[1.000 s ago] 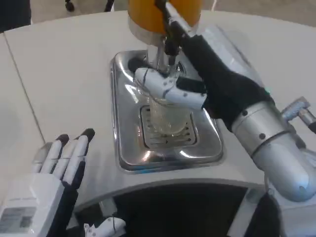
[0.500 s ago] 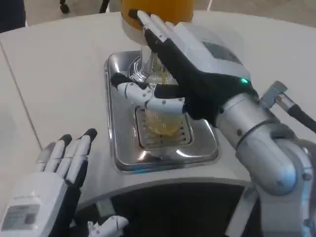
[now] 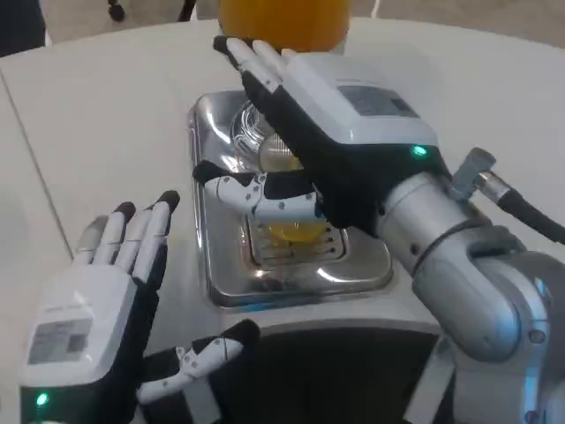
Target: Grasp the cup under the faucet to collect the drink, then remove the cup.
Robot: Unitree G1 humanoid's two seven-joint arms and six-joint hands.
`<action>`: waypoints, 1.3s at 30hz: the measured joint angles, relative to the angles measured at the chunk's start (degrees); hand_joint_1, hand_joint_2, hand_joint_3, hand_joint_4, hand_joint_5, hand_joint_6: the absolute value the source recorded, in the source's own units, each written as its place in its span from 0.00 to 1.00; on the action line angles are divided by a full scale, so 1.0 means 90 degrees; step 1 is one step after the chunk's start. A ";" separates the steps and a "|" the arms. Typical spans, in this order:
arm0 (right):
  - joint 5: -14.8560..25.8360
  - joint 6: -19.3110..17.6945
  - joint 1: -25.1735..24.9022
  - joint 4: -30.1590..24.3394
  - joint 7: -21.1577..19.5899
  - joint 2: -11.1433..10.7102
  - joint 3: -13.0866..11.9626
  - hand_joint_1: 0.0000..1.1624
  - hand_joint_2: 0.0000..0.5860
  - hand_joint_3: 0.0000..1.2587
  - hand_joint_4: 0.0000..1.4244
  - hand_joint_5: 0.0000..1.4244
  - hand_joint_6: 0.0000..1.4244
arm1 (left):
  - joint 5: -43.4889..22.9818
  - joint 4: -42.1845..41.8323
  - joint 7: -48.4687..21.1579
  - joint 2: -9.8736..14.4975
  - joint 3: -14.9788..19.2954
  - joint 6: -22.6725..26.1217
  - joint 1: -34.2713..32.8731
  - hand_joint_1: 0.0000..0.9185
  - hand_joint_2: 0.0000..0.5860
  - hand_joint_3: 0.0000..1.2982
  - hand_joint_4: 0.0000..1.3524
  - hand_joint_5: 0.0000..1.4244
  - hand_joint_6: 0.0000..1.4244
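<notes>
Moved since earlier: right hand [image 3: 331, 132] is sitting slightly further back and left over the tray now, fingers pointing out past the faucet area, and the left hand [image 3: 97, 305] is riding higher and closer to the tray's near corner. Whole view is looking a bit shifted too, so some of that is probably the camera.

Right hand fingers: long fingers [image 3: 256, 62] are lying straight and spread toward the orange drink tank [image 3: 282, 22], while the thumb [image 3: 252, 194] is hooking across the near side of the cup. I'm reading that as open, not holding the cup, but the palm is hiding the far side so I can't see any contact there.

Left hand fingers: spread apart, holding nothing, hovering just left of the tray.

Cup [image 3: 287, 225]: sitting right behind the thumb and under the palm, standing on the grate of the shiny drip tray [image 3: 212, 265].

Cup looks: clear, upright as far as I can tell, with some yellow-orange drink showing low down. Mostly covered by the hand.

What could go wrong: hand is open with those long fingers not wrapping, so closing on the cup could be letting it tip or slip and slosh drink onto the tray. Clear wet walls aren't helping.
</notes>
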 measured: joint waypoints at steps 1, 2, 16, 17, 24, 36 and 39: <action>-0.0007 -0.0029 0.0021 0.0001 0.0002 0.0019 -0.0019 0.38 0.65 0.01 0.00 0.00 0.00 | -0.0007 0.0010 0.0000 -0.0022 -0.0032 0.0017 -0.0037 0.17 0.15 0.00 0.00 0.00 0.01; -0.0011 -0.0071 0.0042 0.0007 0.0012 0.0036 -0.0045 0.38 0.65 0.02 0.00 0.00 0.00 | -0.0016 0.0021 0.0000 -0.0049 -0.0079 0.0042 -0.0090 0.17 0.15 0.00 0.00 0.00 0.01; 0.0575 -0.0341 0.1291 -0.0321 -0.1319 0.1179 -0.1161 0.43 0.64 0.01 0.00 0.00 0.00 | -0.0045 0.0404 -0.0008 -0.0284 -0.0498 0.0232 -0.0800 0.18 0.15 0.00 0.00 0.00 0.02; 0.0634 -0.0362 0.1459 -0.0367 -0.1567 0.1258 -0.1326 0.43 0.64 0.01 0.00 0.00 0.00 | -0.0052 0.0453 -0.0008 -0.0284 -0.0514 0.0246 -0.0840 0.18 0.15 0.00 0.00 0.00 0.02; 0.1060 -0.0896 0.2370 -0.0635 -0.2518 0.1338 -0.1711 0.44 0.63 0.00 0.00 0.00 0.00 | -0.0051 0.0751 0.0000 -0.0277 -0.0646 0.0264 -0.0998 0.14 0.15 0.00 0.00 0.00 0.02; -0.0067 -0.1920 0.4289 -0.2081 -0.2247 0.0365 -0.1733 0.43 0.65 0.00 0.00 0.00 0.00 | -0.0100 0.1495 0.0098 -0.0371 -0.0970 0.0291 -0.1799 0.11 0.14 0.00 0.00 0.00 0.03; -0.0405 -0.2265 0.4738 -0.2293 -0.1929 0.0212 -0.1767 0.43 0.66 0.00 0.00 0.00 0.00 | -0.0154 0.1707 0.0115 -0.0457 -0.1091 0.0293 -0.2004 0.11 0.14 0.00 0.00 0.00 0.03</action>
